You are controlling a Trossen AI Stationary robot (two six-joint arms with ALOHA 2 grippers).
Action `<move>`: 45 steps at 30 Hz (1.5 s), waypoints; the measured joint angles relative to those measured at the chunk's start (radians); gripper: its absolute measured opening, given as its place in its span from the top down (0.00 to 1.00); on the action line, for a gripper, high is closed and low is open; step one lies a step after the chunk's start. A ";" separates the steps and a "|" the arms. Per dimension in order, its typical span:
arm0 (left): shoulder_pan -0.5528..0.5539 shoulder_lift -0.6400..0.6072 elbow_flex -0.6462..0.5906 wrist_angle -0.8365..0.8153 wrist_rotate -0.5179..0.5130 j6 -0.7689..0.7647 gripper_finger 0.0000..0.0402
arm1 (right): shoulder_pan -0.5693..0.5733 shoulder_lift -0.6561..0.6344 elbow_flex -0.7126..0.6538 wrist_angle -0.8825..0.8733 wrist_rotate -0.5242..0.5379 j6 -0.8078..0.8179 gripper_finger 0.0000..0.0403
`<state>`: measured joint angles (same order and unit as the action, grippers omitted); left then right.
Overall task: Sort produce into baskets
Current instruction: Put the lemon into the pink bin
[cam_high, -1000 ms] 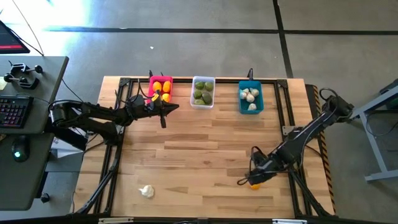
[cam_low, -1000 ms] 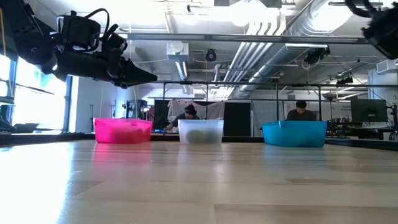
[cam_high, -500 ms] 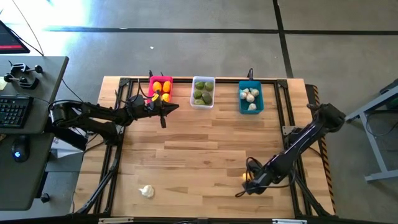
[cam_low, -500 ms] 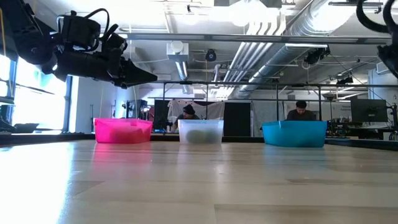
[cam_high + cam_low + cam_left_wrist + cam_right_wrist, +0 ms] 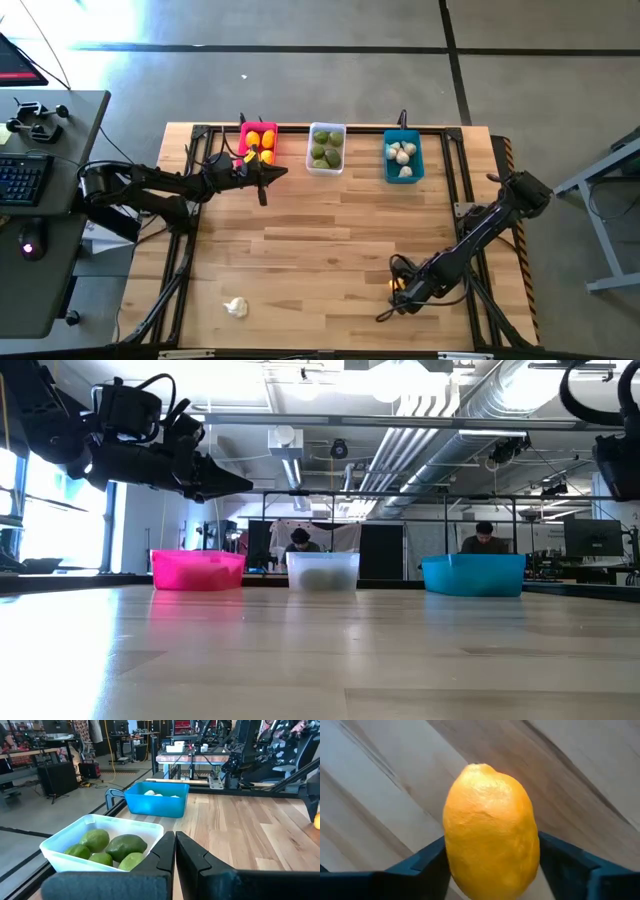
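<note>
Pale butcher-block wood on the worktop (image 5: 330, 230), planks in mixed light and tan tones, smooth with a soft sheen that mirrors the bins in the low view. Glossy moulded plastic for the pink bin (image 5: 197, 570) and teal bin (image 5: 474, 575); cloudy translucent plastic for the white bin (image 5: 60, 855). Dull, finely dimpled green skin on the limes (image 5: 125, 846). Pebbled, slightly waxy yellow-orange rind on the lemon (image 5: 490, 832), with a faint shine along its upper curve. Knobbly matt off-white on the garlic piece (image 5: 235, 307). Matt dark plastic on the fingers (image 5: 162, 857) of the left tool (image 5: 175, 851). Smooth grey concrete on the floor (image 5: 300, 60).
</note>
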<state>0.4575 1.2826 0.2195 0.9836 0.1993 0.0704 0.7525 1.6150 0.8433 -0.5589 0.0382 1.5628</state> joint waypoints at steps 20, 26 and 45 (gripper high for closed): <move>-0.130 0.000 0.094 -0.090 0.293 -0.086 0.93 | -0.411 -0.037 0.000 0.359 0.242 -0.914 0.55; -0.201 0.000 0.141 -0.126 0.259 -0.091 0.79 | -0.573 -0.037 0.000 0.703 0.297 -1.306 0.55; -0.322 0.047 0.347 -0.309 -0.004 -0.047 0.39 | -0.720 -0.036 -0.001 0.966 0.152 -1.616 0.55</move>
<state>0.1357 1.3292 0.5663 0.6748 0.1957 0.0230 0.0322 1.5787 0.8425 0.4071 0.1898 -0.0531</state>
